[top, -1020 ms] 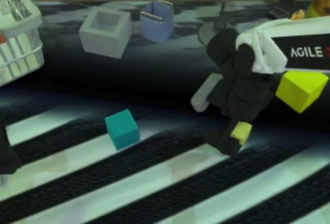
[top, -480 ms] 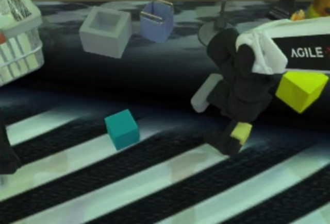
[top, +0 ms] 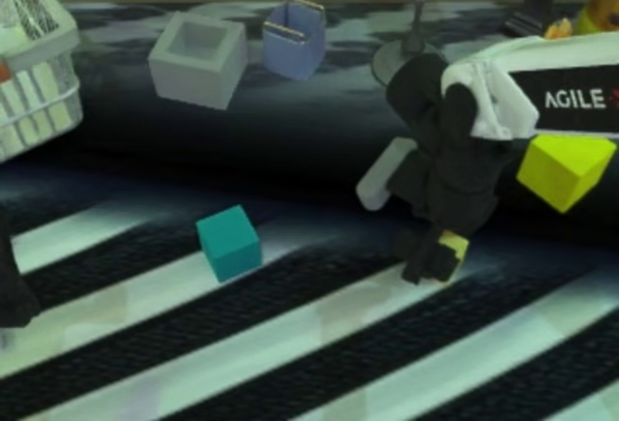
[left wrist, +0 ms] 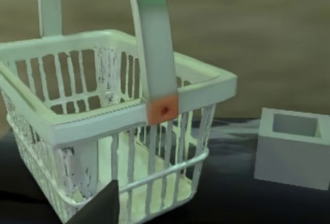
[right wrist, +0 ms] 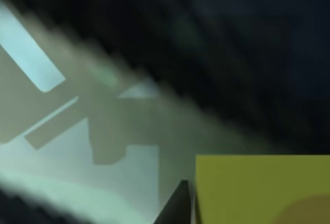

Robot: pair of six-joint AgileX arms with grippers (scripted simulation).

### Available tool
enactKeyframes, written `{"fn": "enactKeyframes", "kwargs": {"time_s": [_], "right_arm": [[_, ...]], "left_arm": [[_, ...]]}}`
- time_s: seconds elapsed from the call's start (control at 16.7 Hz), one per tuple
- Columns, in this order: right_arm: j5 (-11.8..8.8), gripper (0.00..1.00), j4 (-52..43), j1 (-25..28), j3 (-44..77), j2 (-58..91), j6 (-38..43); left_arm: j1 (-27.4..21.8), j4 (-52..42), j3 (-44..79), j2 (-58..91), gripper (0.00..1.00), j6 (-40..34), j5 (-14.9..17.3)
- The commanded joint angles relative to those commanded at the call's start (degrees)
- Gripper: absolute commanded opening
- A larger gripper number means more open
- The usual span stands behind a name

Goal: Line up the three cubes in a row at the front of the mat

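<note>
The small pale yellow cube (top: pixel 453 244) sits low over a mint stripe of the striped mat (top: pixel 290 344), right of centre, between the dark fingers of my right gripper (top: pixel 437 255), which is shut on it. In the right wrist view one dark finger (right wrist: pixel 178 206) stands against the side of the yellow cube (right wrist: pixel 263 190). The large lime-yellow cube (top: pixel 566 169) lies just past the right arm, at the mat's back right. The teal cube (top: pixel 229 242) rests alone on the mat, left of centre. My left gripper (top: pixel 10 290) is parked at the left edge, open and empty.
A hollow grey box (top: pixel 198 58) and a blue basket (top: pixel 293 39) stand at the back on dark cloth (top: pixel 290 131). A white wire basket (top: pixel 29 63) fills the back left corner and the left wrist view (left wrist: pixel 118 116). A stemmed stand (top: pixel 416 24) rises behind the right arm.
The right gripper's fingers have closed in over the small pale yellow cube, hiding more of it. The teal and lime-yellow cubes and the left arm have not moved.
</note>
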Motion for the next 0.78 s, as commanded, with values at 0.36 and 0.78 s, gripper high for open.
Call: {"fn": "enactKeyframes", "kwargs": {"time_s": [0.36,0.78], "right_arm": [[0.0,0.0,0.0,0.0,0.0,0.0,0.0],[-0.83,0.0,-5.24,0.24,3.1,-3.8,0.45]], "left_arm": [[0.0,0.0,0.0,0.0,1.0,0.0,0.0],[0.0,0.0,0.0,0.0,1.0,0.0,0.0]]}}
